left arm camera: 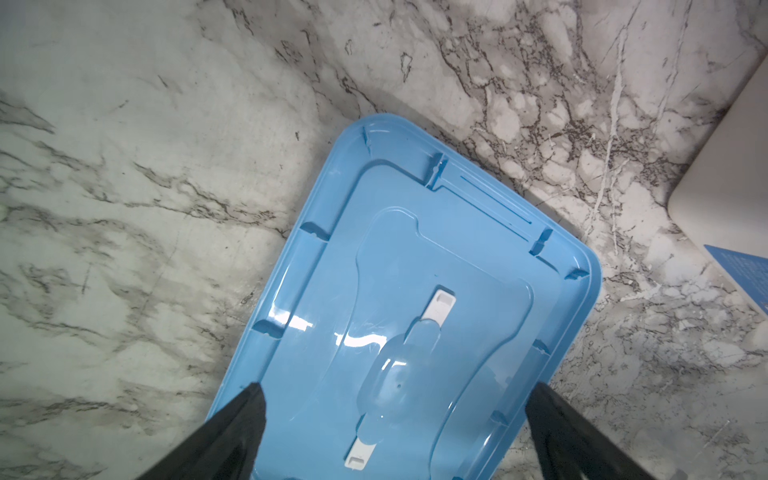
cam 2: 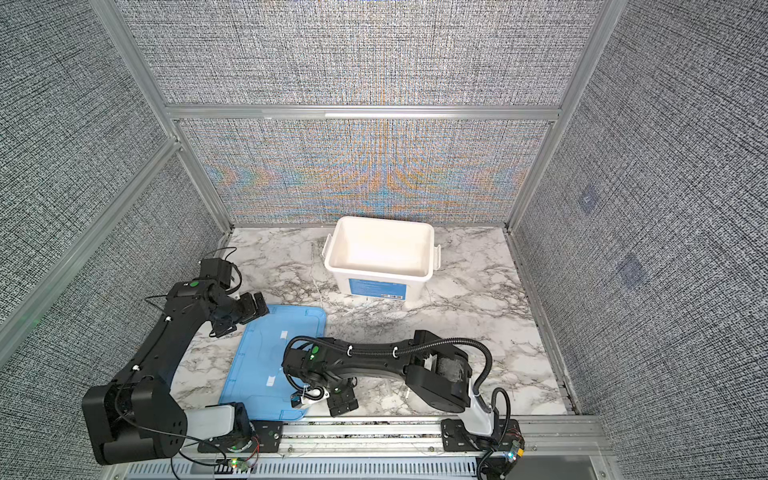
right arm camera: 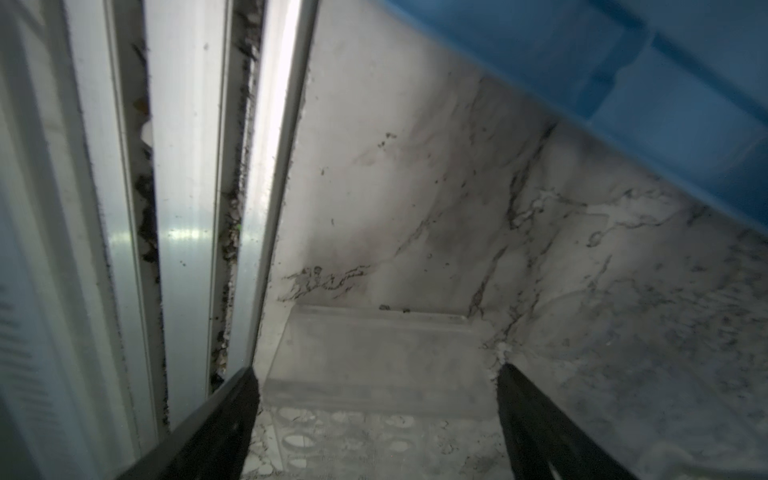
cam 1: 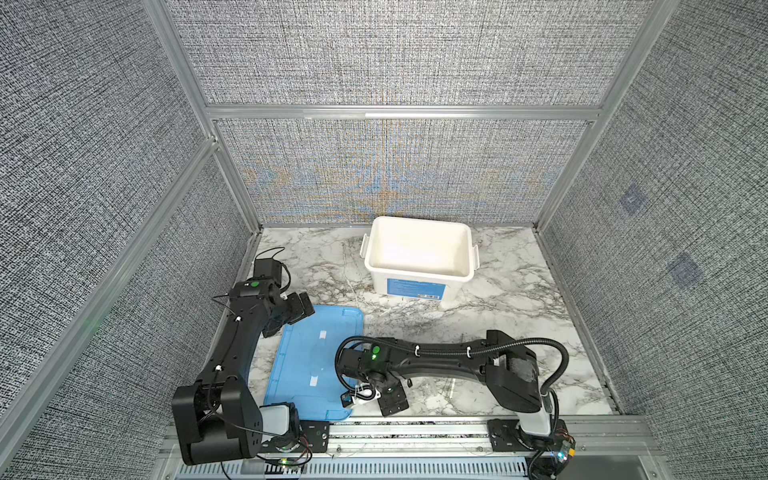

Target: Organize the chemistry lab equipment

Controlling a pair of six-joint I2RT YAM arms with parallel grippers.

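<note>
Begin at the near edge, beside the metal rail [right arm camera: 183, 208]. Find there the right gripper [right arm camera: 376, 372], low over the surface [right arm camera: 415, 187], jaws spread wide and holding nothing. Straddles a flat clear plastic piece [right arm camera: 374, 345] with round holes along its nearer part, lying on the marble between the rail and the blue lid [right arm camera: 623, 83]. Looks like part of the lab equipment, probably a rack. Judged step: picking this piece up.

- Descend straight, with the jaws only just wider than the piece, until both fingertips bracket its sides rather than its top face.
- Close slowly, guarding against a slide on the polished stone.
- Keep one finger off the rail and the other off the lid's edge, both near.
- Lift level to avoid a snag.
- Trust the wrist view for alignment, given how faintly the piece shows in both top views.

Farther in, leave alone the left gripper [left arm camera: 395, 388]: fully open, empty, hanging over the lid's far left corner with no contact apparent. Cannot tell from these views where any other clear pieces lie.

At the back, aim for the white tub [cam 1: 415, 275], open-topped with nothing visible inside, well apart from the pickup spot. Carry high enough to clear its rim, and release low inside rather than dropping.
</note>
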